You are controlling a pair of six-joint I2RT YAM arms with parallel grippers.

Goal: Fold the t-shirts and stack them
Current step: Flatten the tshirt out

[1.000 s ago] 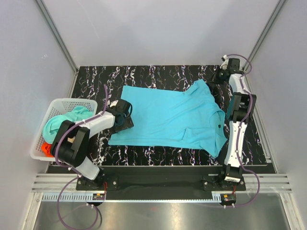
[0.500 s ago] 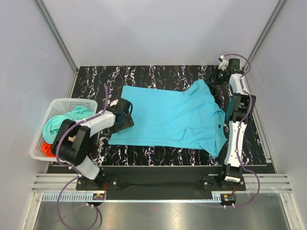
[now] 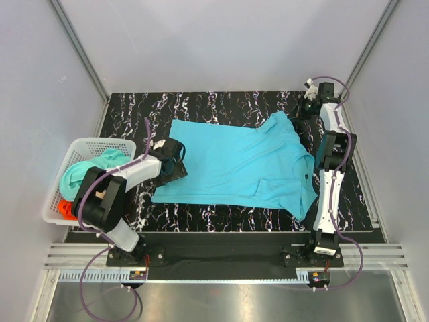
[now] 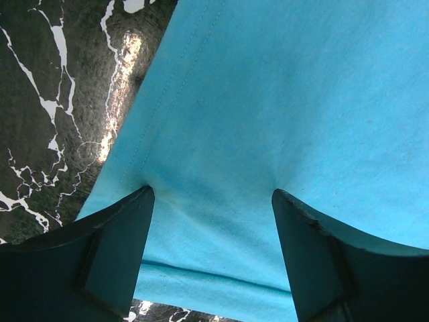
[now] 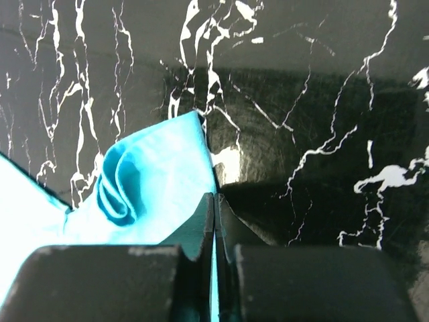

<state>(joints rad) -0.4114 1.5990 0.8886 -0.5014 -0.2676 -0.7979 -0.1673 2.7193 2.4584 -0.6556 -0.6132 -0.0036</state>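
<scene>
Holding: the right gripper (image 5: pixel 214 201) is shut at a corner of the cyan t-shirt (image 3: pixel 234 164), holding nothing. Its fingers are pressed together with no cloth between them, and a small curled fold sits just beside the tips.
Left side: the left gripper (image 4: pixel 213 194) stands with its jaws apart. Both tips press down on the cloth just inside its left edge and nothing is pinched; faint puckers run from each tip.
Shirt position: it is spread across the black marbled table (image 3: pixel 201 104), mostly flat. Its far right corner is drawn toward the table's far right, and its near right part lies up against the right arm.
Basket: the white lattice basket (image 3: pixel 100 141) sits at the left, holding a mint-teal t-shirt (image 3: pixel 80 171) and an orange-red t-shirt (image 3: pixel 65 208). It is apart from both grippers.
Risk, no bite: the right gripper has no hold yet, so a lift or pull would leave the corner behind.
Risk, uneven tension: if the right side pulls while the left tips only press, the cloth may skid under them and skew or wrinkle.
Risk, left closing: shutting from this pose could gather a pleat rather than the edge.
Risk, arm contact: the right arm's sweep could drag the near right part and spoil the spread.
</scene>
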